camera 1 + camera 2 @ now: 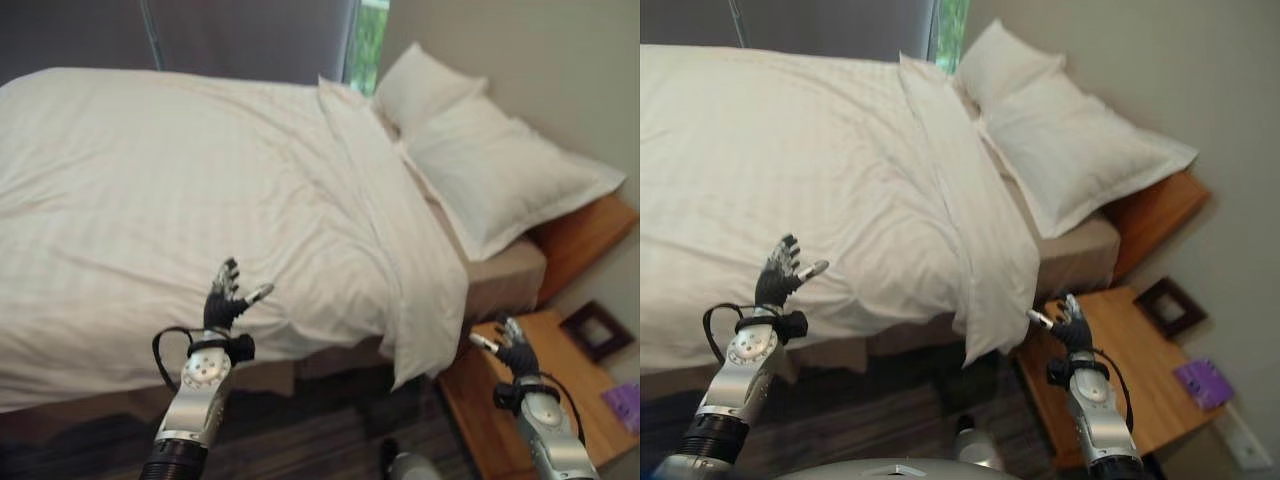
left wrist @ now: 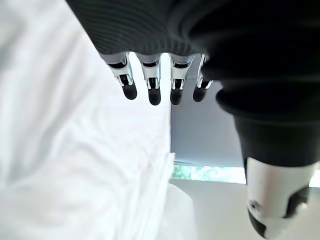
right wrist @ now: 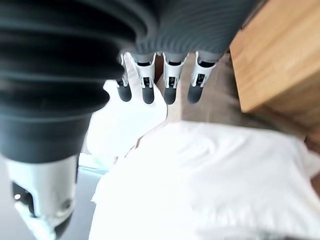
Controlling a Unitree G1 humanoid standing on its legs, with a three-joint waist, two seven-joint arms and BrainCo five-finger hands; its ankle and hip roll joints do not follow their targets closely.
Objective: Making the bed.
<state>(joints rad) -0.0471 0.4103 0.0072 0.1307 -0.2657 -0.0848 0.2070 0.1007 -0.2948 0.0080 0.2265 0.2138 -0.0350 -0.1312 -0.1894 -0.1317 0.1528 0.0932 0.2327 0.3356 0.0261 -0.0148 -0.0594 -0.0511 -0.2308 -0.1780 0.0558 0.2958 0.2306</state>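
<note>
Across the bed (image 1: 505,275) lies the white duvet (image 1: 170,200), soft, light and floppy, its folded-back band (image 1: 400,240) drooping over the near edge; that hanging corner looks like the place to grip. Two pillows (image 1: 490,165) sit at the head. Left hand (image 1: 225,298) and right hand (image 1: 512,350) hover, fingers relaxed, empty.

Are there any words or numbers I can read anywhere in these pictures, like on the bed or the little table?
None can be read.
The purple thing on the wooden bedside table: any print is too blurred to read.
The dark picture frame: no text can be made out.
The white duvet and pillows: plain, no writing.
</note>
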